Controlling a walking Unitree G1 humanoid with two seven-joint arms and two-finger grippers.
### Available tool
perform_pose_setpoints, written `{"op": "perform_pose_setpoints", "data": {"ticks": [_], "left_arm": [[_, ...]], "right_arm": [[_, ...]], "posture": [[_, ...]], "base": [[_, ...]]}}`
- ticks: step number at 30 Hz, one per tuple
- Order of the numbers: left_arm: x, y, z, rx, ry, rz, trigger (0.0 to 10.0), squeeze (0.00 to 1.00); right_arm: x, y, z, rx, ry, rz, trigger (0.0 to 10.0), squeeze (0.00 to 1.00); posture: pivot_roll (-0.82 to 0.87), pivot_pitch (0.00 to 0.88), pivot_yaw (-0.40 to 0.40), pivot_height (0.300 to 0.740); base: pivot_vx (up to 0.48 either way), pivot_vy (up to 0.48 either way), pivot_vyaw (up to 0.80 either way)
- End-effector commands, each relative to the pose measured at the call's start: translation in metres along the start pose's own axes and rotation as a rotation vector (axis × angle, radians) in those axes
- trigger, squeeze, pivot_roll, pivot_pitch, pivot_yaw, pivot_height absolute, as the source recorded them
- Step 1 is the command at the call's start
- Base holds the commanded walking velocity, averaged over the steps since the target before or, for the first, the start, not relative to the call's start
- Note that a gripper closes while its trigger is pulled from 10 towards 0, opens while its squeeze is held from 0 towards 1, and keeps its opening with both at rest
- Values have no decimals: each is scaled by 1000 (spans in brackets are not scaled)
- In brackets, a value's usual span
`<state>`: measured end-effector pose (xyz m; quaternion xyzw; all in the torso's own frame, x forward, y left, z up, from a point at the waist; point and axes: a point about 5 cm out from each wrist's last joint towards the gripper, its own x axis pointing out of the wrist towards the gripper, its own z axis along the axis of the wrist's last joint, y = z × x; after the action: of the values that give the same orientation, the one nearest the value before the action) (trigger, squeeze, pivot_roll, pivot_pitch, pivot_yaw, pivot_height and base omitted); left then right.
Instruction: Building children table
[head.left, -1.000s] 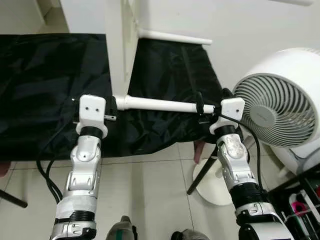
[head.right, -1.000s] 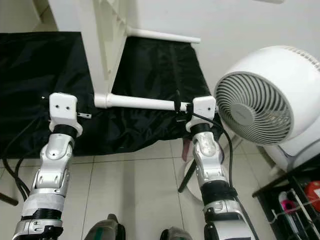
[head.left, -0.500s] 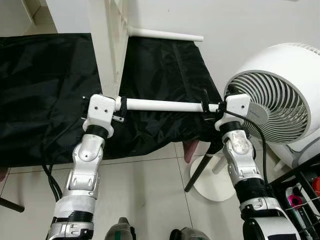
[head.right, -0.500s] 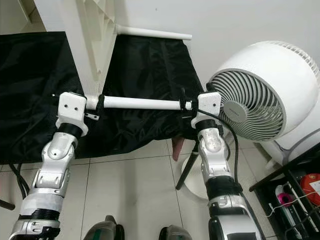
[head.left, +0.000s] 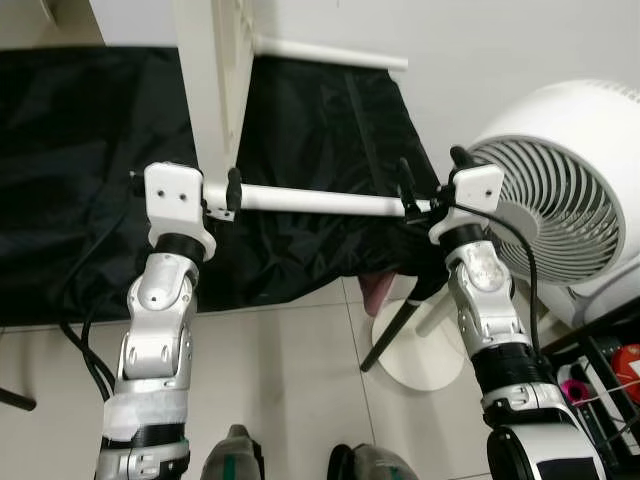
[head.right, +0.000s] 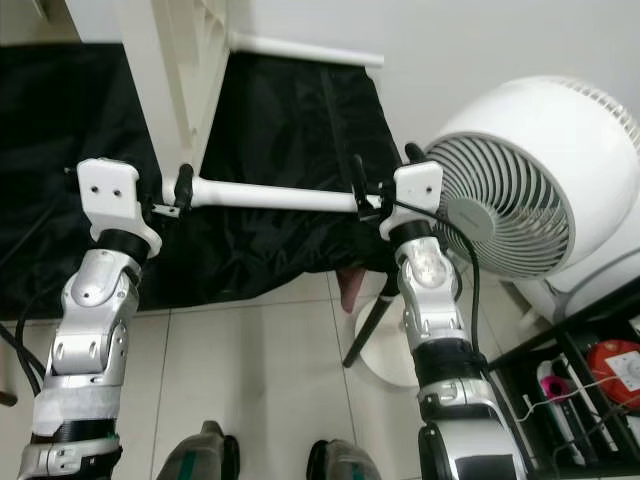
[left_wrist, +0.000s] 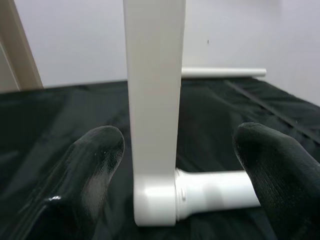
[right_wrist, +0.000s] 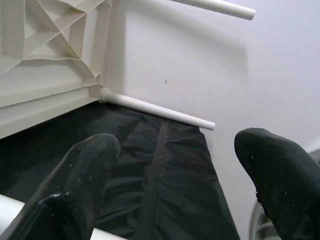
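The white children's table stands on its edge, its tabletop (head.left: 213, 90) upright against the wall. Two round white legs stick out sideways, the far leg (head.left: 330, 53) high up and the near leg (head.left: 320, 200) level between my grippers. My left gripper (head.left: 188, 185) is open, and its fingers (left_wrist: 95, 165) flank the tabletop's edge (left_wrist: 154, 90) where the near leg (left_wrist: 215, 190) joins it. At the leg's free end my right gripper (head.left: 430, 175) is open too, its fingers (right_wrist: 85, 170) wide apart and holding nothing.
A black cloth (head.left: 80, 180) covers the surface behind and under the table. A large white fan (head.left: 560, 200) stands close on the right, its round base (head.left: 420, 355) on the tiled floor. A black rack (head.left: 610, 375) with small items sits at the lower right. My feet (head.left: 235, 460) are below.
The camera has shifted, so the whole scene sits differently. Both arms have come up a little, and the grippers keep their places at the two ends of the near leg.
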<state>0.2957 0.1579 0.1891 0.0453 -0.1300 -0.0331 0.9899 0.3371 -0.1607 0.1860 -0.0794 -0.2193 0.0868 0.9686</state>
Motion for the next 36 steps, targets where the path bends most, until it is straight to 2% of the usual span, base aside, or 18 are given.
{"op": "perform_pose_setpoints", "data": {"ticks": [1, 7, 10, 12, 13, 15, 18, 19, 20, 21, 23, 24, 25, 26, 33, 36], "left_arm": [[-2, -1, 2, 1, -3, -4, 10000, 0], [0, 8, 6, 18, -13, 13, 10000, 0], [-6, 15, 10, 40, -32, 27, 10000, 0], [-16, 19, 7, 51, -17, 52, 10000, 0], [-16, 19, 7, 51, -17, 52, 10000, 0], [-31, 15, -3, 42, 14, 68, 10000, 0], [-38, 12, -6, 39, 23, 68, 10000, 0], [-46, 10, -16, 20, 44, 76, 10000, 0], [-46, 10, -16, 20, 44, 76, 10000, 0], [-52, 9, -23, 19, 56, 84, 10000, 0], [-52, 9, -23, 19, 56, 84, 10000, 0], [-56, 8, -29, 6, 68, 89, 10000, 0], [-56, 8, -29, 6, 68, 89, 10000, 0], [-59, 8, -31, 5, 70, 87, 10000, 0], [-62, 10, -27, 7, 59, 70, 10000, 0], [-69, 14, -24, 3, 61, 65, 10000, 0]], "right_arm": [[2, -3, 4, 6, -9, 1, 10000, 0], [-1, -3, 8, 3, -16, 24, 10000, 0], [-7, -4, 12, -4, -26, 26, 10000, 0], [-16, -5, 13, -12, -19, -4, 10000, 0], [-16, -5, 13, -12, -19, -4, 10000, 0], [-33, -4, 6, -22, 24, -49, 10000, 0], [-41, -4, 2, -28, 46, -66, 10000, 0], [-50, -4, -4, -38, 73, -76, 10000, 0], [-50, -4, -4, -38, 73, -76, 10000, 0], [-57, -5, -9, -42, 95, -81, 10000, 0], [-57, -5, -9, -42, 95, -81, 10000, 0], [-66, -8, -18, -61, 125, -100, 10000, 0], [-66, -8, -18, -61, 125, -100, 10000, 0], [-76, -10, -24, -58, 148, -107, 10000, 0], [-87, -9, -25, -29, 153, -109, 10000, 0], [-92, -7, -21, -23, 153, -99, 10000, 0]], "posture": [[72, 111, -67, 740], [77, 85, -75, 740], [87, 67, -84, 740], [89, 59, -89, 740], [89, 59, -89, 740], [94, 37, -96, 740], [96, 29, -95, 740], [89, 15, -87, 740], [89, 15, -87, 740], [89, 16, -85, 740], [89, 16, -85, 740], [89, 8, -79, 740], [89, 8, -79, 740], [88, 0, -62, 740], [87, 0, -49, 740], [94, 15, -52, 740]], "base": [[0, 0, 0], [0, 0, 0], [0, 0, 0], [0, 0, 0], [0, 0, 0], [0, 0, 0], [0, 0, 0], [0, 0, 0], [0, 0, 0], [0, 0, 0], [0, 0, 0], [0, 0, 0], [0, 0, 0], [0, 0, 0], [0, 0, 0], [0, 0, 0]]}}
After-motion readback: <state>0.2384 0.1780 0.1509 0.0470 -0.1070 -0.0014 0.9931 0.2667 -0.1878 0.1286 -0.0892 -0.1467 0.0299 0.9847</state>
